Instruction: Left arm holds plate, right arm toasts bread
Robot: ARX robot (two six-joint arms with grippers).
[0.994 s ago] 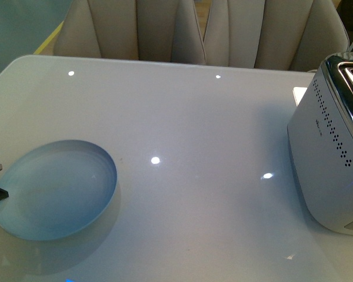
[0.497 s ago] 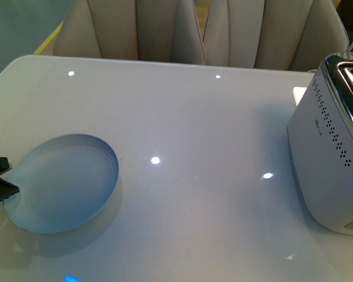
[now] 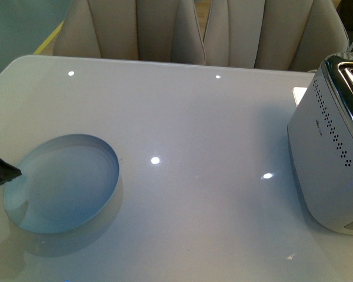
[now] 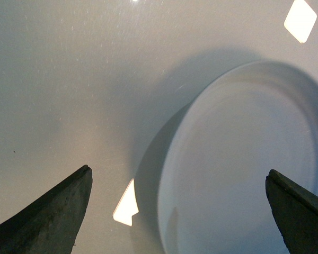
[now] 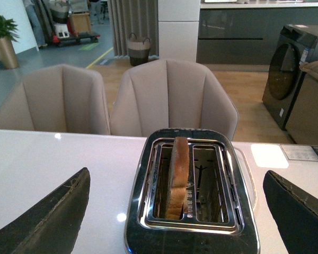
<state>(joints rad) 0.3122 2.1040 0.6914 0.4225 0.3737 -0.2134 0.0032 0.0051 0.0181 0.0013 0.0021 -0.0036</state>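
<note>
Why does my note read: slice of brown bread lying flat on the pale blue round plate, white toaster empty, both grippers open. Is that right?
Two things are wrong. The right wrist view shows the slice of brown bread standing upright in a slot of the white toaster; the pale blue round plate is bare. Both the left gripper and right gripper have open jaws.

Your left gripper (image 4: 177,211) hangs with jaws spread wide over the white table (image 4: 69,79); the pale plate (image 4: 244,169) lies between them, nearer one finger, untouched.
</note>
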